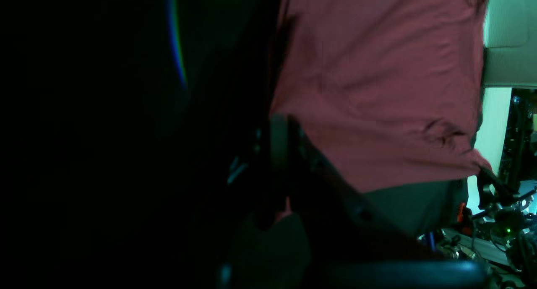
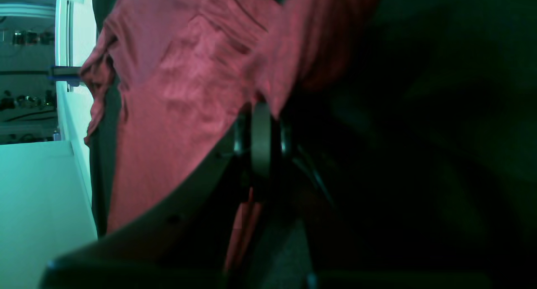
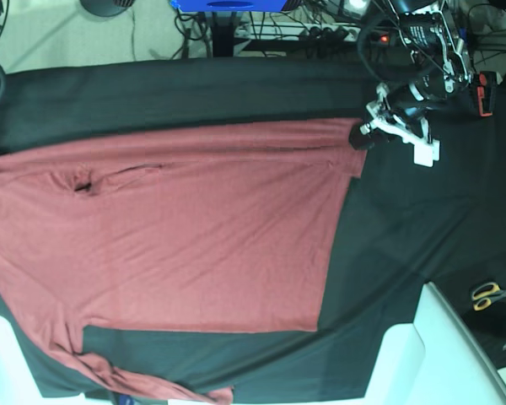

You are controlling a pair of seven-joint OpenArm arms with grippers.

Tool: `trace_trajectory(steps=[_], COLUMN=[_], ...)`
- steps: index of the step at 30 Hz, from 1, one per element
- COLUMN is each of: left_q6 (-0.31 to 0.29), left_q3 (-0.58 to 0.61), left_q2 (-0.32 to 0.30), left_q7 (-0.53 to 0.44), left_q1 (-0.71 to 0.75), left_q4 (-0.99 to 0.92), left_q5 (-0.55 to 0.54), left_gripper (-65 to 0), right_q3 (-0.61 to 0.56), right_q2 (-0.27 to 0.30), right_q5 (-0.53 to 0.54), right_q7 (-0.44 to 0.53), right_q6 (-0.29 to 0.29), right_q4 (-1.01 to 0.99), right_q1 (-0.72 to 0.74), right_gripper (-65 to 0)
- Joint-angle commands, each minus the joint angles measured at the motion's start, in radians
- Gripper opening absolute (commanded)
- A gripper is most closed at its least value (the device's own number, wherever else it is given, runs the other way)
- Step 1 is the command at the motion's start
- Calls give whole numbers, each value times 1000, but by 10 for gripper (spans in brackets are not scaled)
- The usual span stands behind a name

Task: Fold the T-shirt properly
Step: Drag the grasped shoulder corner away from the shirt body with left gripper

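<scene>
The brick-red T-shirt (image 3: 194, 236) lies spread flat on the black table cloth (image 3: 405, 219), with one sleeve trailing along the front edge. My left gripper (image 3: 360, 135) is at the shirt's far right corner, shut on the cloth. In the left wrist view the left gripper (image 1: 280, 154) has a sliver of red fabric between its jaws, and the T-shirt (image 1: 377, 92) stretches away beyond it. In the right wrist view my right gripper (image 2: 260, 138) is shut on a red fold of the T-shirt (image 2: 176, 92), which bunches up past the fingers. Only a bit of the right arm shows in the base view, at the far left edge.
Yellow-handled scissors (image 3: 489, 294) lie at the table's right edge. White blocks stand at the front right (image 3: 413, 354) and front left corners. Cables and equipment crowd the floor behind the table, near the left arm's base (image 3: 422, 34).
</scene>
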Motion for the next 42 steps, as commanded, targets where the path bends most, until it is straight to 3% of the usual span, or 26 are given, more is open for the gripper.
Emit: trace_trajectory(steps=[1, 6, 11, 21, 26, 32, 35, 39, 42], left_q6=[-3, -3, -3, -5, -8, -9, -9, -9, -9], left_q3=[-7, 3, 3, -6, -6, -6, -6, -6, -6], left_q2=[-10, -10, -10, -12, -15, -32, -32, -32, -38], left_q7=[-10, -8, -7, -7, -7, -10, -10, -10, -10], left_q1=[1, 24, 72, 145, 174, 191, 193, 193, 193], left_q4=[21, 21, 85, 162, 163, 163, 163, 163, 163], left_q5=[-12, -14, -14, -14, -14, -14, -14, -14, -14], left_gripper=[-650, -650, -650, -650, -650, -650, -650, -650, -650], right_q3=[1, 1, 5, 5, 11, 14, 87, 180, 206], right_q2=[37, 37, 38, 38, 26, -46, -97, -155, -166], right_q5=[19, 19, 19, 21, 27, 30, 24, 21, 24], right_q7=[23, 16, -63, -70, -95, -158, -166, -172, -175], right_q6=[11, 11, 11, 11, 11, 11, 10, -64, -73], right_q4=[16, 16, 18, 21, 118, 260, 289, 349, 388], right_q1=[-5, -32, -52, -98, -156, -213, -229, -236, -250], right_gripper=[-642, -642, -642, -642, -642, -642, -642, -642, -642])
